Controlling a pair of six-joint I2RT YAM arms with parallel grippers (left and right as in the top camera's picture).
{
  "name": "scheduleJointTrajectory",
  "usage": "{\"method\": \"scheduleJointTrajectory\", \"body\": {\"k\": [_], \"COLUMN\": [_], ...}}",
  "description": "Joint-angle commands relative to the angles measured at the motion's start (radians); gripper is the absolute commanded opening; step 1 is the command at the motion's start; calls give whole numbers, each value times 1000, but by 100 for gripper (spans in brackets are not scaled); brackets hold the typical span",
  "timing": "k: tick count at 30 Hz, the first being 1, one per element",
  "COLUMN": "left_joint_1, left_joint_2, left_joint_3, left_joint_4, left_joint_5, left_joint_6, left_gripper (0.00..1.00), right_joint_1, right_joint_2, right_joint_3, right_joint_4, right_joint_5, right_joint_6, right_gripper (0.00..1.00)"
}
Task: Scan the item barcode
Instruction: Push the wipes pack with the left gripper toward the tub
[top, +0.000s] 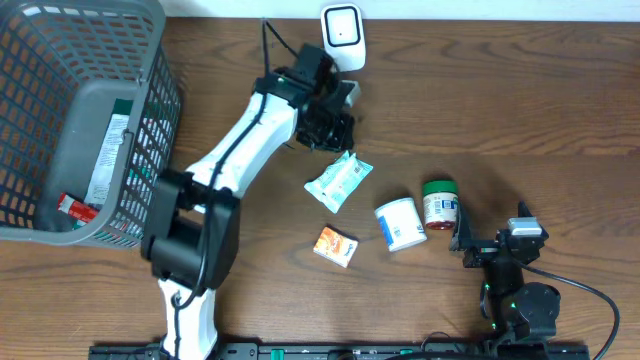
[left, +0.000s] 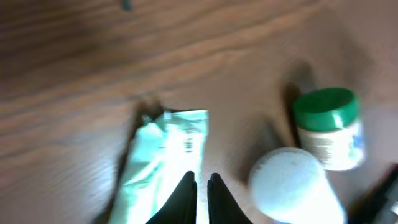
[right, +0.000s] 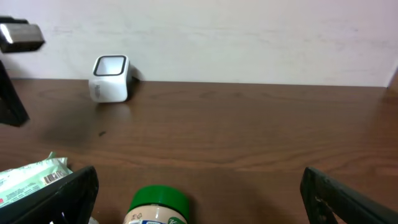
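Left hand (left: 202, 178), closed, near packet (left: 165, 155); only overhead shows the basket (top: 160, 100).

The left arm (top: 245, 130) stretches out long, wrist tipped downward, and the 2 left fingers (left: 186, 196) sit pinched together (tips almost meeting). The right arm (top: 515, 300) is folded short behind the 2 right fingers (right: 68, 198), which are spread wide.

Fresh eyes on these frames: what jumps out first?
The white left arm reaches diagonally across the wooden table, its shut claw close to a mint-green packet. Then the grey mesh basket at far left with packages inside, and the white scanner at the back edge.
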Motion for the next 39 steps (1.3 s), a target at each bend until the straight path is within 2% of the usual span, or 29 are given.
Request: {"method": "scheduleJointTrajectory", "body": {"k": [1,9,18,22,26,32,37,39], "left_joint_1": [5,3,4,3,3,-16,-67,-97], "left_joint_2": [45,78,-29,-109,-101,1,-6,-15], "left_joint_3": [-78,-334,-320,-320,-338,-393,-393,-393], "left_joint_4": [8,240,256,267,267,296,297,296], "left_joint_5": [-166,-165,-163,-274,-375,-368,-233,-221], "left_joint_6": [-15,-19,-42,-42,-42,-43,-42,-42], "left_gripper": [10,13,13,13,15,15,15,15], "right_joint_1": [5,5,5,5,5,5,5,5], "right_joint_2": [-5,-5,-5,-5,-5,-5,-5,-5], "right_joint_3": [-3,-3,-3,-3,-3,-3,-3,-3], "right_joint_4": [-1,-1,-1,-1,-1,-1,-1,-1], "right_joint_5": [6,6,6,6,6,6,6,6], "right_joint_6": [-15,-15,-15,-15,-15,-15,-15,-15], "right_gripper": [99,99,99,99,99,99,99,99]}}
